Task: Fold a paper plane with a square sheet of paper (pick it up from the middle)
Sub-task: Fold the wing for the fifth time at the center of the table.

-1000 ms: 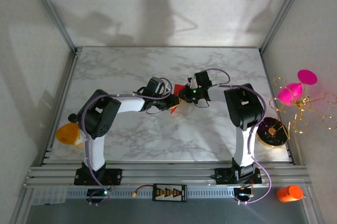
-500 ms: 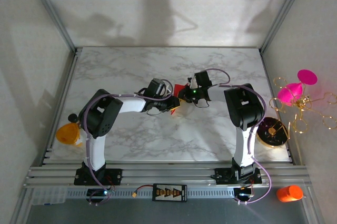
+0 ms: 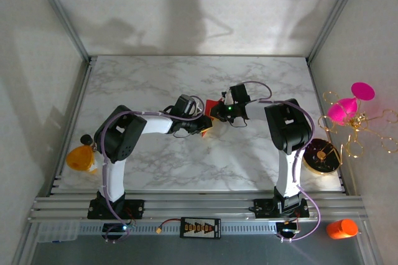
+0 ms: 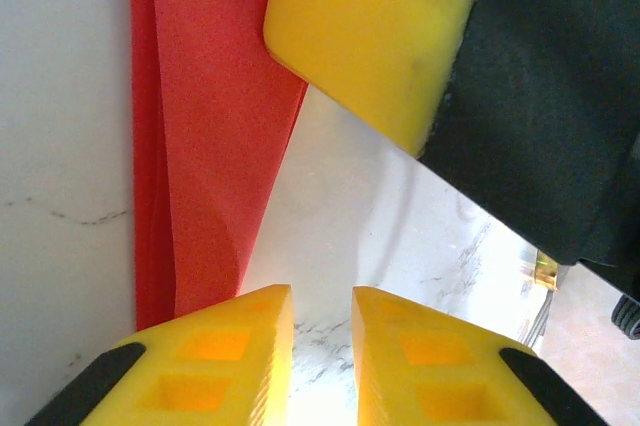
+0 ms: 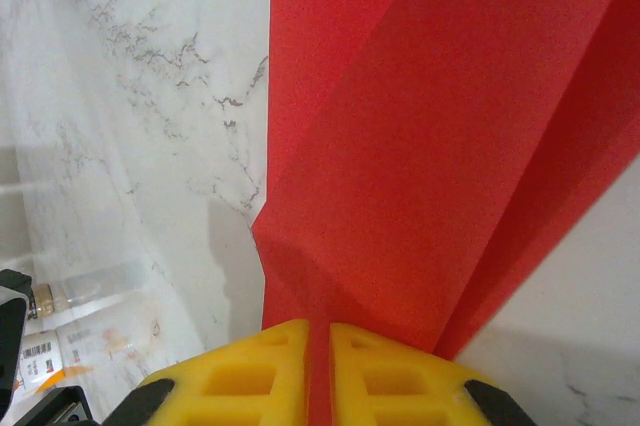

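The folded red sheet of paper point(image 5: 420, 136) is creased into a narrow pointed shape and lies low over the marble table point(image 3: 155, 84). My right gripper point(image 5: 320, 331) is slightly open over it, with the paper showing between the yellow fingers. From above, a bit of the red paper point(image 3: 213, 104) peeks out where both grippers meet at the table's middle. My left gripper point(image 4: 320, 296) hovers just beside the paper point(image 4: 200, 146). Its jaws stand narrowly open with bare marble in the gap. The right gripper's finger point(image 4: 370, 36) looms right in front of it.
A magenta cone ornament with gold wire point(image 3: 348, 106) and a black round object point(image 3: 320, 156) sit off the table's right edge. An orange bottle point(image 3: 341, 228) lies at the near right. An orange object point(image 3: 81, 158) sits by the left rail.
My left arm has edged slightly to the right, toward the right gripper. The right arm and the paper have stayed still.
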You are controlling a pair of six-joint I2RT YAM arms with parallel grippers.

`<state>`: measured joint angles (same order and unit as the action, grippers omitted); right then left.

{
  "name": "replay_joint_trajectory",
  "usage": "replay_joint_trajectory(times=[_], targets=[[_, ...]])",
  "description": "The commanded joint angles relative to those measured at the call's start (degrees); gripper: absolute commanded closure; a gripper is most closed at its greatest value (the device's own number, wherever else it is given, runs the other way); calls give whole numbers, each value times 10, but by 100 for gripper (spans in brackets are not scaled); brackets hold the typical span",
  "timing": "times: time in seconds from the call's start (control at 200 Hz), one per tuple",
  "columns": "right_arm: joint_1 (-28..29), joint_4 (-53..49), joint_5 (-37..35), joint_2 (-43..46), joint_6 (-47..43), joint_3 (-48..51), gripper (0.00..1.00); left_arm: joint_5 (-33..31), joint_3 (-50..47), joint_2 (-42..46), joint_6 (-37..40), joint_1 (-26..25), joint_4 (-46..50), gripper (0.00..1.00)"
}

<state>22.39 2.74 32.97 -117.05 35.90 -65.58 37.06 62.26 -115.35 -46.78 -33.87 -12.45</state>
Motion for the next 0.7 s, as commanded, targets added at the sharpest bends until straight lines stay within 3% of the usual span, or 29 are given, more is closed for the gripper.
replay_joint_trajectory(times=[0.0, 0.691], targets=[[6, -39, -57, -47, -16, 14, 85, -5, -13, -12, -9, -7, -5, 78], [8, -72, -84, -58, -21, 2, 85, -19, -58, -15, -12, -2, -17, 80]])
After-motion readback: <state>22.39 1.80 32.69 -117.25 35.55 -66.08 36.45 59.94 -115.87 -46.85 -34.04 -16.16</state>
